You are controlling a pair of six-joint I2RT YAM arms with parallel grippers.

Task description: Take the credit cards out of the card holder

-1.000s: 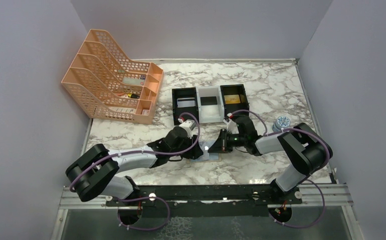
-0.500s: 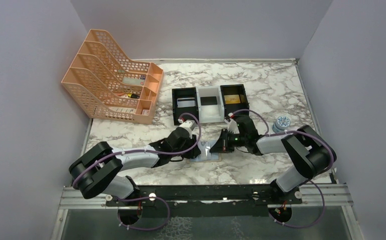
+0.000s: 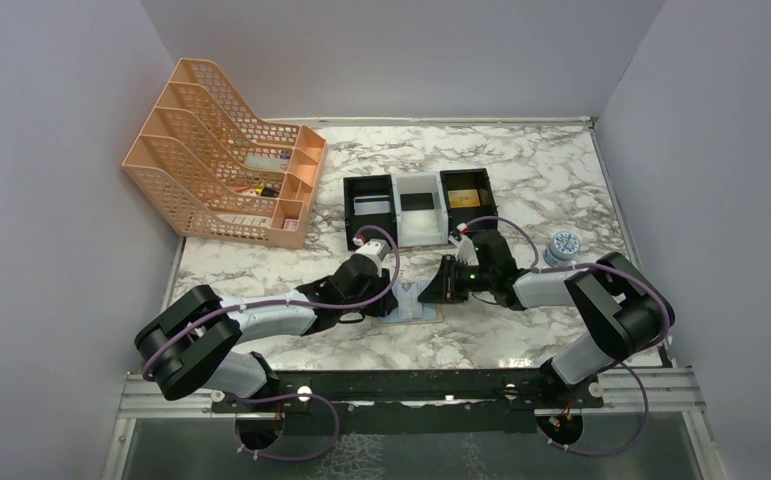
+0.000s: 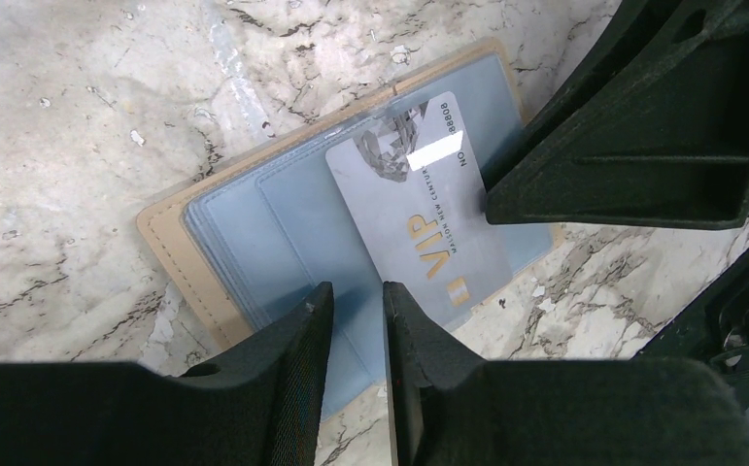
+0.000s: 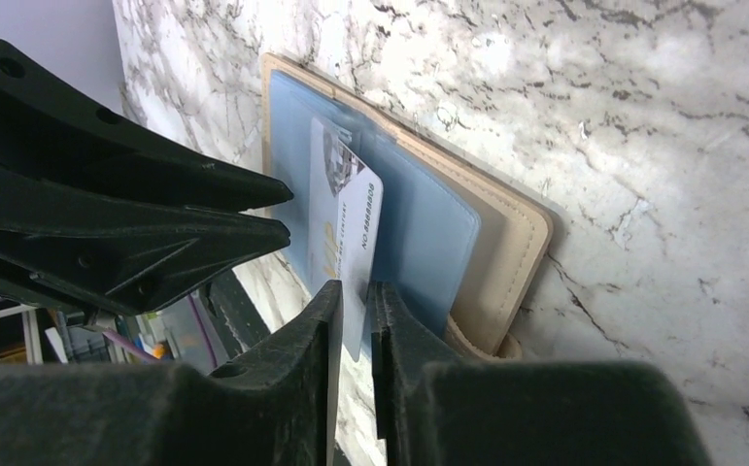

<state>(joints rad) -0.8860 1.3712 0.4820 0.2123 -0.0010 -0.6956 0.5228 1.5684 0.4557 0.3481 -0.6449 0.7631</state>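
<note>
The left gripper [image 4: 357, 291], fingers a narrow slit apart, sits over the near edge of the open card holder [image 4: 234, 243], which lies flat on the marble table [image 4: 79, 116]. It should pin the holder down while the right gripper [image 5: 354, 289] draws the VIP card [image 4: 419, 214] straight out of its pocket. The card's edge sits in that gripper's slit, though I can't tell whether it pinches. The pockets hide any other cards.
</note>
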